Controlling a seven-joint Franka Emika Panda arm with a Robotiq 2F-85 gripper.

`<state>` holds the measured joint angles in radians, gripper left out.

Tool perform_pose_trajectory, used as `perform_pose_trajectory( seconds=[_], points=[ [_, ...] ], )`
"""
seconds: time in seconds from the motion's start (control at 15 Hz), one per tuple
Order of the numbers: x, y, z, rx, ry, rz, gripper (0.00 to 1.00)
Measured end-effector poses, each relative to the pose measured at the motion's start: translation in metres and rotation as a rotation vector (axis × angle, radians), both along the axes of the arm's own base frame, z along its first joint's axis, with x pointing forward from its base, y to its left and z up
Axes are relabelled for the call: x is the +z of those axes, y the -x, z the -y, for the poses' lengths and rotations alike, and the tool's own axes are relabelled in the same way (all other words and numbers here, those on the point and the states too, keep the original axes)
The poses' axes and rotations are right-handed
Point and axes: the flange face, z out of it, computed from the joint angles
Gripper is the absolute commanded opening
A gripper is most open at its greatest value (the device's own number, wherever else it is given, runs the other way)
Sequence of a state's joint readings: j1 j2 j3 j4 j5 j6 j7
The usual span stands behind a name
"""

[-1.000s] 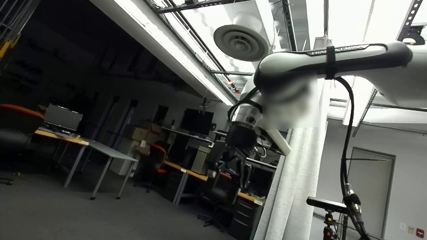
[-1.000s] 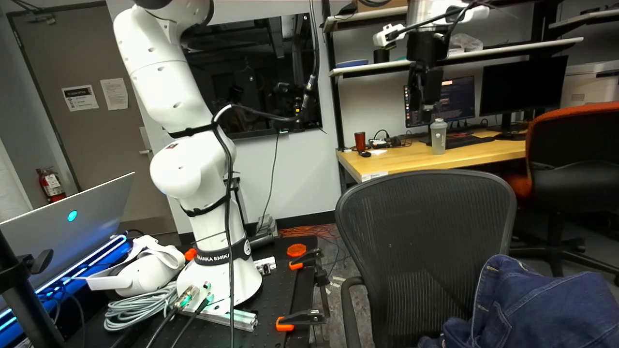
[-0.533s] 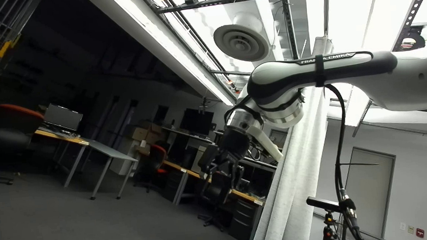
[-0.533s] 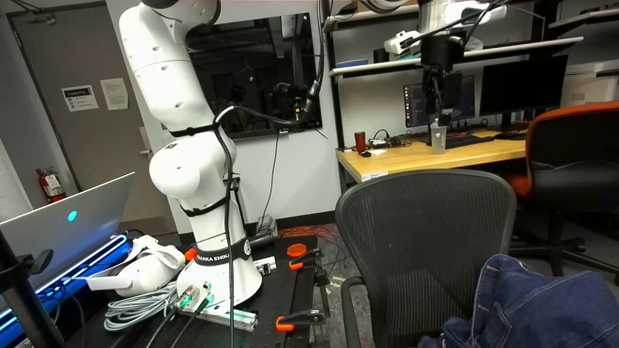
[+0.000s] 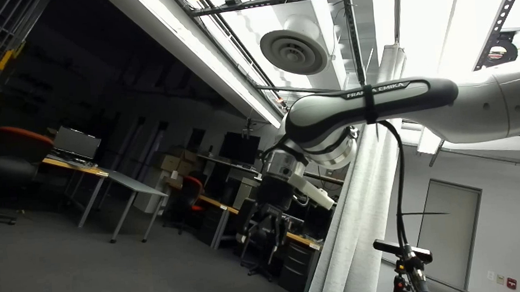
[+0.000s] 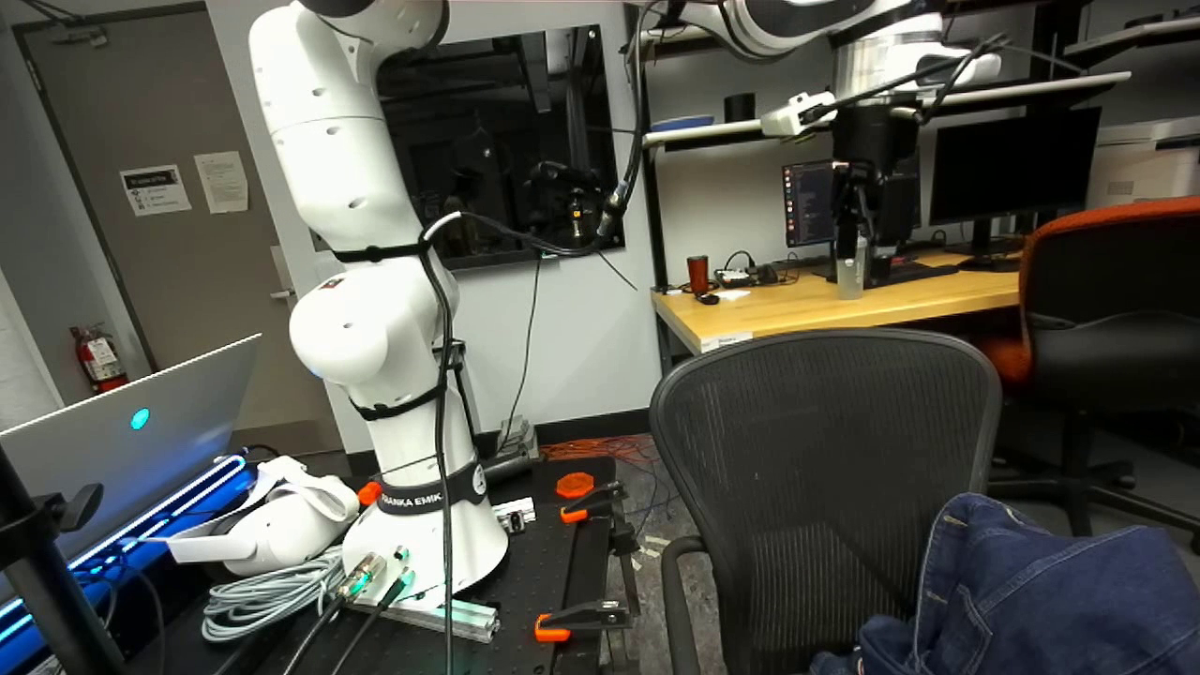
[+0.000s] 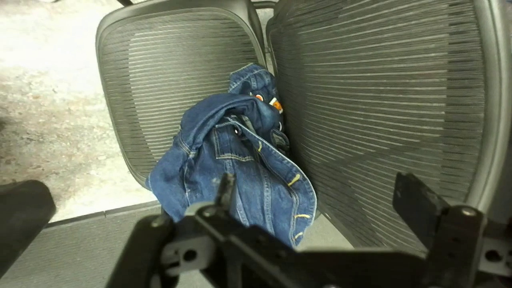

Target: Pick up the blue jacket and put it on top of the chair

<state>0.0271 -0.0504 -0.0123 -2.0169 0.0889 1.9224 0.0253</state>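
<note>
The blue jacket (image 7: 208,168) lies crumpled on the mesh seat of the black chair (image 7: 172,72), against the backrest, and spills over the seat's near edge in the wrist view. In an exterior view the jacket (image 6: 1059,600) shows at the lower right, beside the chair's backrest (image 6: 825,450); its lower part is cut off. My gripper (image 7: 314,180) is open and empty, its fingers wide apart above the jacket and backrest. The gripper (image 6: 867,244) hangs pointing down, well above the chair, in an exterior view, and also shows in an exterior view (image 5: 258,250). The jacket is out of view there.
A wooden desk (image 6: 778,314) with monitors, a bottle (image 6: 850,277) and a red cup (image 6: 697,275) stands behind the chair. An orange chair (image 6: 1116,309) is at the right. Clamps (image 6: 586,619) sit on the robot table's edge. A grey curtain (image 5: 359,216) hangs beside the arm.
My gripper has come down and moved right in an exterior view, and down and left in an exterior view. The gripper stays empty. The jacket and chair have not moved.
</note>
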Motion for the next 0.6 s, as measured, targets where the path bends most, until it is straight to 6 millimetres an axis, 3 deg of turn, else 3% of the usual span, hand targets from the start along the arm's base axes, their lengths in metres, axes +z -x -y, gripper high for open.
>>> perform_pose_trajectory(
  seconds=[0.33,0.6],
  points=[
    [-0.065,-0.032,0.008,0.055,0.118,-0.088,0.98],
    [-0.106,-0.069,0.004,0.127,0.169,-0.07,0.97]
  ],
)
